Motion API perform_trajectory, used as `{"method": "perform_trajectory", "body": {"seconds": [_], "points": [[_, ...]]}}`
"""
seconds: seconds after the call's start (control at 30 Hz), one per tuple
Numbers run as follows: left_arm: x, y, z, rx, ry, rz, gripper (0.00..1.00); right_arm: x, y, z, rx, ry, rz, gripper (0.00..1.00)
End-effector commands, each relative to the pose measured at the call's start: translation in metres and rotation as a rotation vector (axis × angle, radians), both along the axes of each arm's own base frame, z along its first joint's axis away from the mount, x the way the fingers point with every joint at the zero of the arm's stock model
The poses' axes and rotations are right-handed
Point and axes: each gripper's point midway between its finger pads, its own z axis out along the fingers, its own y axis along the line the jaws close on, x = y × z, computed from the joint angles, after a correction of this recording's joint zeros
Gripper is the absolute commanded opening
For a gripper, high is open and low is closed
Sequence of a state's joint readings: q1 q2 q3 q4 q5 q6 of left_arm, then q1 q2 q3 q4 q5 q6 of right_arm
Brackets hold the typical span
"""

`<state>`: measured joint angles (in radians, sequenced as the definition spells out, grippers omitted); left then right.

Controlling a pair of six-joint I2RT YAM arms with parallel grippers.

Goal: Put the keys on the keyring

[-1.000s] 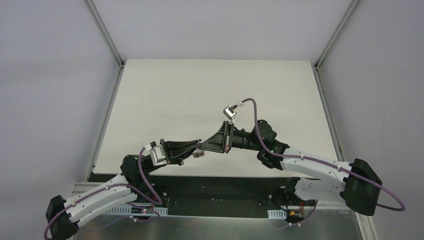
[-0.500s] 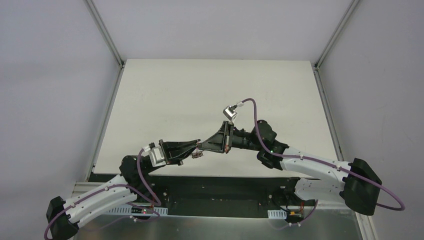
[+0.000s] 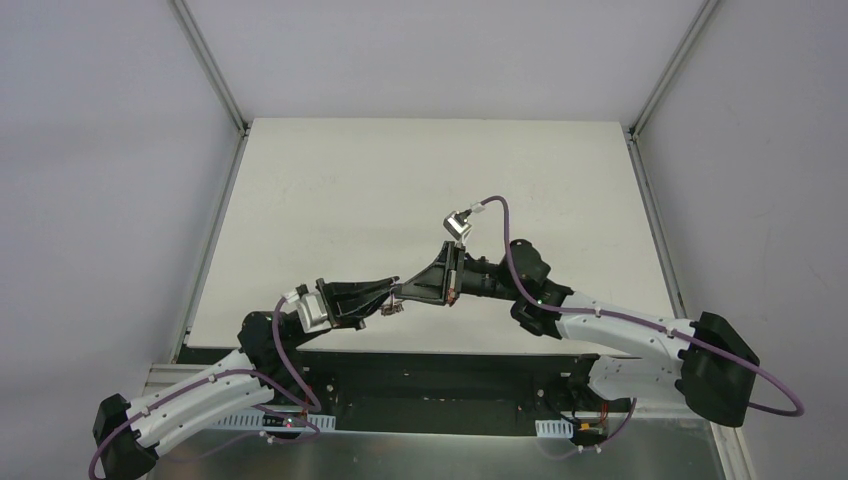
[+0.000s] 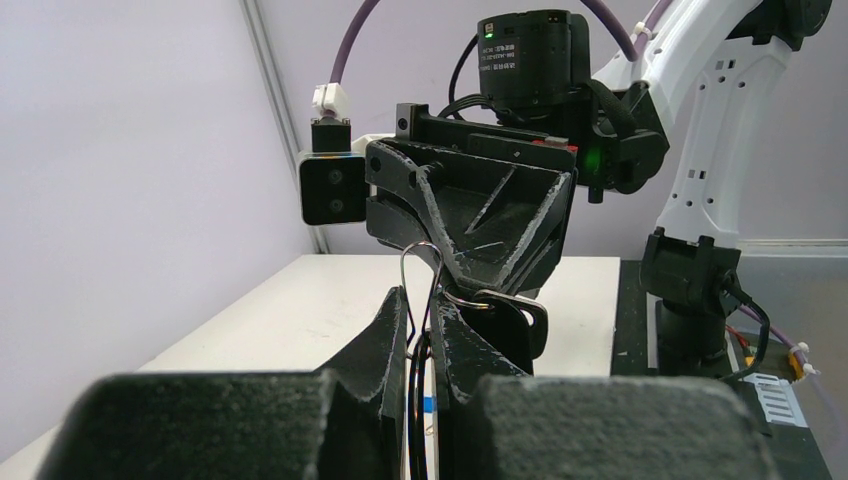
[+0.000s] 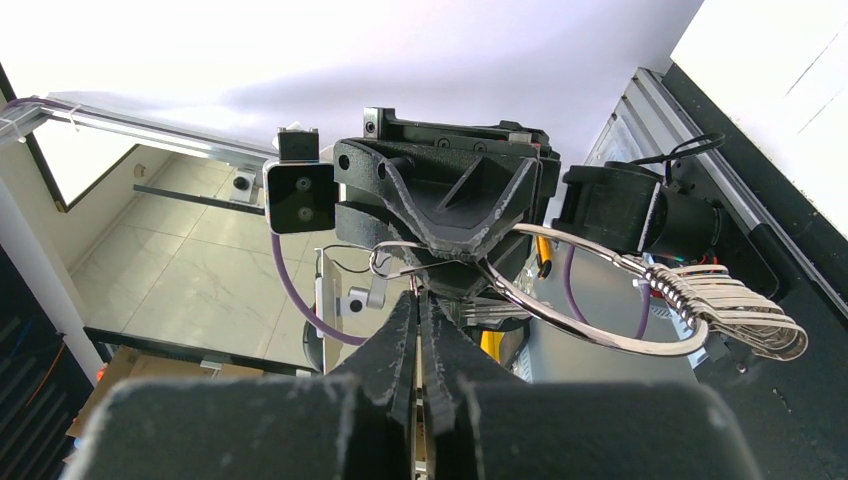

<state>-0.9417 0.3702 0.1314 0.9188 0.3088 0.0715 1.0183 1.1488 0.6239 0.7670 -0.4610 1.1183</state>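
My left gripper point(image 3: 390, 304) and right gripper point(image 3: 402, 293) meet tip to tip above the table's near edge. In the left wrist view the left gripper point(image 4: 425, 300) is shut on the keyring point(image 4: 420, 400), seen edge-on between its fingers. The black-headed key point(image 4: 512, 322) hangs on the wire beside the right finger. A small blue patch point(image 4: 428, 405) shows low between the fingers. In the right wrist view the right gripper point(image 5: 418, 298) is shut on the thin wire end of the keyring point(image 5: 570, 329). The ring's coiled metal piece point(image 5: 720, 312) hangs at the right.
The white table point(image 3: 420, 180) stretches away behind the grippers. Grey walls and metal rails point(image 3: 210, 70) enclose it on three sides. The arm bases and purple cables point(image 3: 290, 370) sit at the near edge.
Both grippers have shifted very slightly left and away, still joined at the keyring. The grips have not changed.
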Motion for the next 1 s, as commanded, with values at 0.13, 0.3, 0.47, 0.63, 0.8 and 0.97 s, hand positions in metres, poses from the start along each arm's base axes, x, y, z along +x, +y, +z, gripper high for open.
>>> {"method": "perform_trajectory", "body": {"seconds": [0.13,0.3,0.47,0.63,0.8,0.97], "points": [[-0.025,0.007,0.030,-0.085,-0.103,-0.074,0.00,0.013,0.005,-0.006,-0.016,0.006,-0.057,0.00],[-0.029,0.008,0.030,-0.086,-0.117,-0.090,0.00,0.017,0.006,-0.010,-0.025,0.030,-0.070,0.00],[-0.033,0.007,0.031,-0.081,-0.132,-0.108,0.00,0.020,0.006,-0.013,-0.027,0.054,-0.083,0.00],[-0.038,0.006,0.030,-0.078,-0.150,-0.126,0.00,0.027,0.005,-0.017,-0.020,0.093,-0.096,0.00],[-0.042,0.005,0.030,-0.070,-0.163,-0.143,0.00,0.030,0.004,-0.018,-0.006,0.126,-0.099,0.00],[-0.047,0.004,0.029,-0.059,-0.180,-0.163,0.00,0.035,0.002,-0.017,0.020,0.160,-0.103,0.00]]}}
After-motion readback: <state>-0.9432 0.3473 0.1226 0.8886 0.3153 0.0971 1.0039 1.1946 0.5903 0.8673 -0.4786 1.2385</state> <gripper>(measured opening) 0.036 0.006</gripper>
